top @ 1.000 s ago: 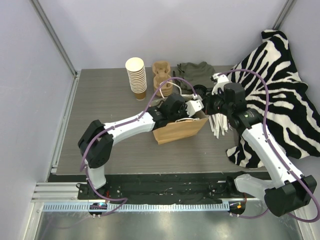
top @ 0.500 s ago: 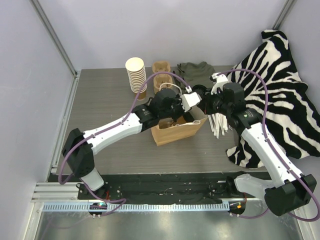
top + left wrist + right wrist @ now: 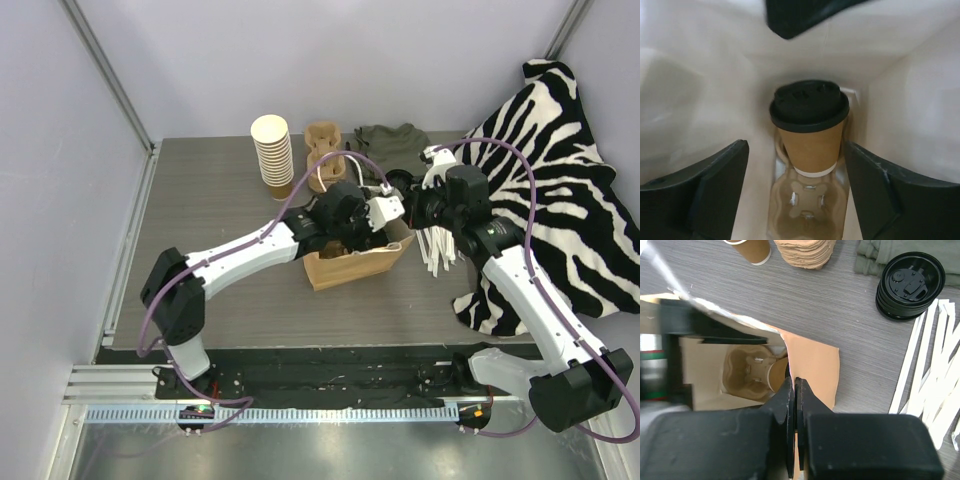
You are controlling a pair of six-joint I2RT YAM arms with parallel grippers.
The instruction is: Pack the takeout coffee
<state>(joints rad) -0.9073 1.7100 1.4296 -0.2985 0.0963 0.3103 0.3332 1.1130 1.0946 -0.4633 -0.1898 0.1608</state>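
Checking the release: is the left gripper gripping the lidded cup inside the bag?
No, the left gripper is open, its fingers standing clear of the takeout coffee on both sides.

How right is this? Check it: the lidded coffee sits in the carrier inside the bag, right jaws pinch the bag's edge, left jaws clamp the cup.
Wrong on the left jaws: the left wrist view shows them wide open either side of the takeout coffee, not clamped on it. The rest holds: it sits in the carrier inside the bag, the right jaws pinch the bag's edge.
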